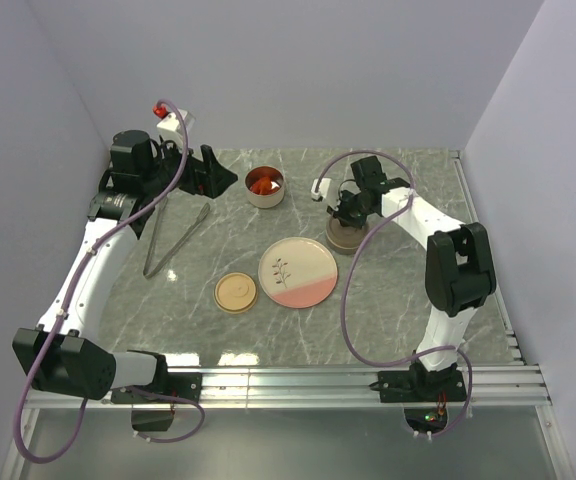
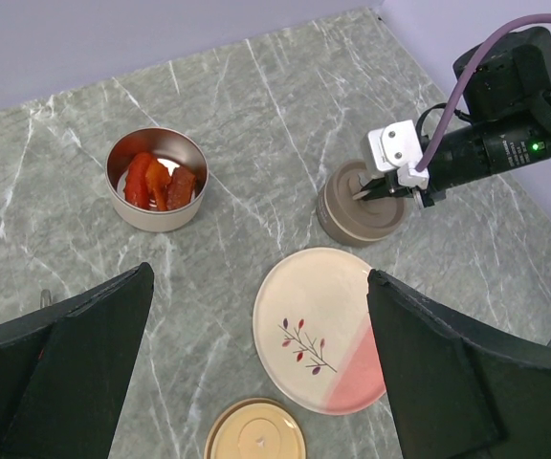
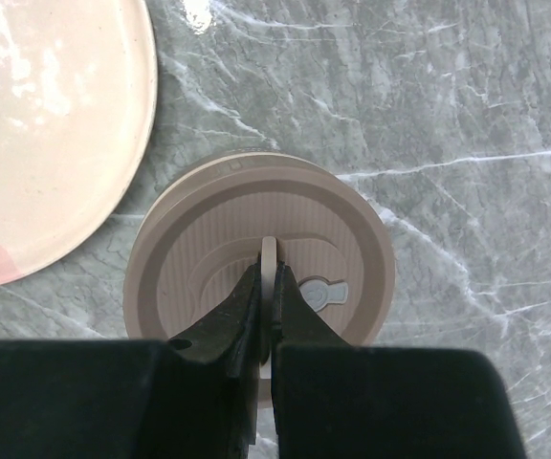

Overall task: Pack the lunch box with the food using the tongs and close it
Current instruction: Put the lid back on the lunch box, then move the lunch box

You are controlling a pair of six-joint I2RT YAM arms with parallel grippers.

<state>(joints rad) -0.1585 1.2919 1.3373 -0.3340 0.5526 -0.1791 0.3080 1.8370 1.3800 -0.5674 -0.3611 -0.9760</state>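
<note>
The lunch box, a round steel tin (image 1: 265, 186) (image 2: 122, 206), stands open at the back with red and orange food (image 2: 157, 182) inside. The silver tongs (image 1: 173, 240) lie on the table left of it, untouched. My left gripper (image 1: 216, 175) (image 2: 261, 382) hangs open and empty just left of the tin, above the table. My right gripper (image 1: 348, 214) (image 3: 269, 282) is shut on the upright cream handle (image 3: 269, 251) of a brown round lid (image 3: 199, 258) (image 2: 352, 215). That lid sits on the table, right of the tin.
A pink-and-cream plate (image 1: 298, 272) (image 2: 304, 296) (image 3: 46, 124) with a sprig drawing lies in the middle with nothing on it. A flat tan disc lid (image 1: 236, 293) (image 2: 254, 435) rests to its left. Pale lavender walls close in the left, back and right sides.
</note>
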